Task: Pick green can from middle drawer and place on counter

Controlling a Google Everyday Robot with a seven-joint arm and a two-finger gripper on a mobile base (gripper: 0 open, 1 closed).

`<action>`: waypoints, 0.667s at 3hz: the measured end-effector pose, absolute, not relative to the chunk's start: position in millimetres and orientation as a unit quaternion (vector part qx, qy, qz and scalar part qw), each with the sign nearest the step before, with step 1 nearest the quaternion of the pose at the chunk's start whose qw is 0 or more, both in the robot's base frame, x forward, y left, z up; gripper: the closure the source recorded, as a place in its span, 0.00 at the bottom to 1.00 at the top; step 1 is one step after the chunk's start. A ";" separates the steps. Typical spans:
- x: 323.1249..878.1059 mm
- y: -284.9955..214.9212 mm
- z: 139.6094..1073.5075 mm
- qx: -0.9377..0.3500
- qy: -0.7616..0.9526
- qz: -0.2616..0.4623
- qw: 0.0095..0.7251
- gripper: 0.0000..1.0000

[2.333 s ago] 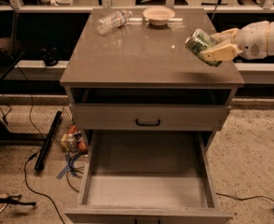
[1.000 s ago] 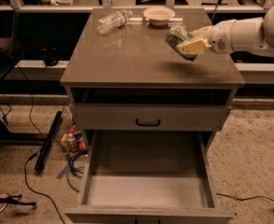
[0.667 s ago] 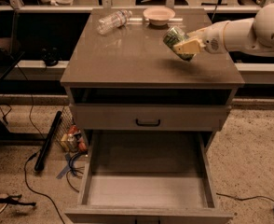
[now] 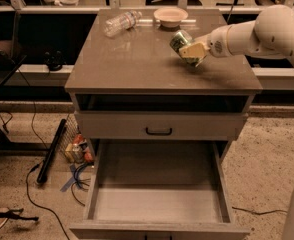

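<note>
The green can (image 4: 180, 40) is held tilted in my gripper (image 4: 188, 50), just above the right part of the counter (image 4: 137, 64). The gripper is shut on the can, and my white arm (image 4: 257, 31) reaches in from the right. The middle drawer (image 4: 159, 194) is pulled fully out below and its grey box interior holds nothing. Above it sits the shallower closed drawer front with a black handle (image 4: 159, 131).
A clear plastic water bottle (image 4: 121, 22) lies on its side at the counter's back left. A pale bowl (image 4: 170, 16) stands at the back centre. On the floor to the left lie a black bar (image 4: 51, 151), cables and small clutter (image 4: 77, 151).
My gripper has carried the green can leftward from the counter's right edge to over the right-centre of the counter, and a little lower. The drawer has not moved.
</note>
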State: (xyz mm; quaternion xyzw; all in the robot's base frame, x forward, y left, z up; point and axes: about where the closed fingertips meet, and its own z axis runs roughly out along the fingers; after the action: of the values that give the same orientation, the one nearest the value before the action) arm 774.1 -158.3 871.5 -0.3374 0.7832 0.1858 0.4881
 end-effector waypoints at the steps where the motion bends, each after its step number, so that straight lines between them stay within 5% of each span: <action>1: 785.0 -152.4 869.3 -0.329 0.788 0.185 0.485 0.84; 2: 791.6 -149.3 869.4 -0.324 0.791 0.185 0.484 0.60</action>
State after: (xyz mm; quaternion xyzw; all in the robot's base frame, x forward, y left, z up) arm 791.6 -149.3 869.4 -0.3241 0.7914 0.1850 0.4842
